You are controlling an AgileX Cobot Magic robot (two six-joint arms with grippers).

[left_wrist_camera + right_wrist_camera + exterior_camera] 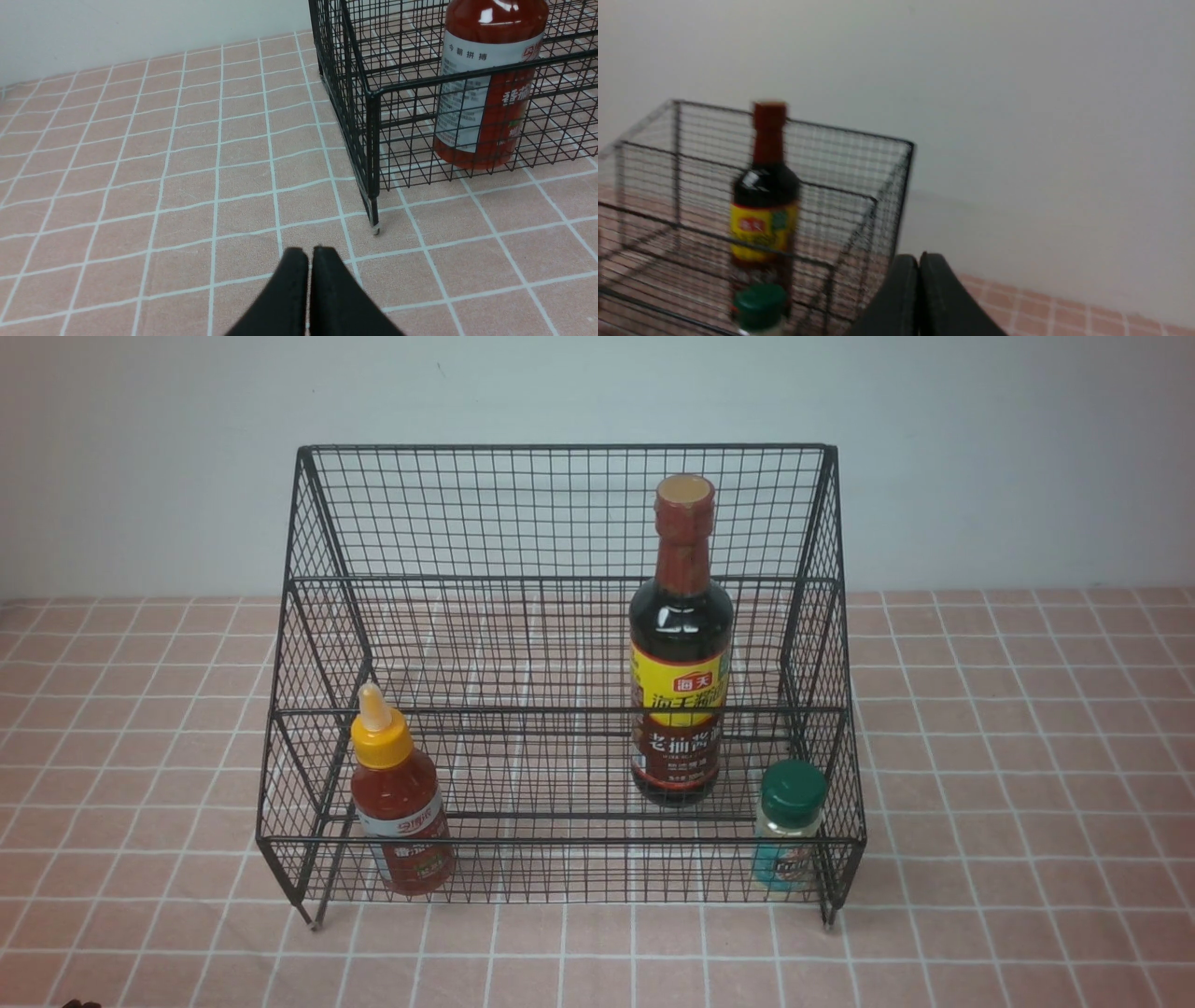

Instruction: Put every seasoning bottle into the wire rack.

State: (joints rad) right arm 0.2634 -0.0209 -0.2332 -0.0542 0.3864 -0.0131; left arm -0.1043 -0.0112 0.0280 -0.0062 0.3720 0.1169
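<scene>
- While all bottles stand inside wire rack (560, 523): red sauce bottle (400, 807) front-left, soy bottle (680, 653) middle tier, green-capped jar (789, 826) front-right.
- Left claw (309, 256), right claw (919, 261): both pressed closed, empty.

A pink tablecloth (1027, 756) with a grid of thin white lines is covering the whole table, running from the near edge to the far one and out to both the left and right sides. A plain pale wall (597, 392) is standing at the far edge, meeting the cloth in a straight line.
</scene>
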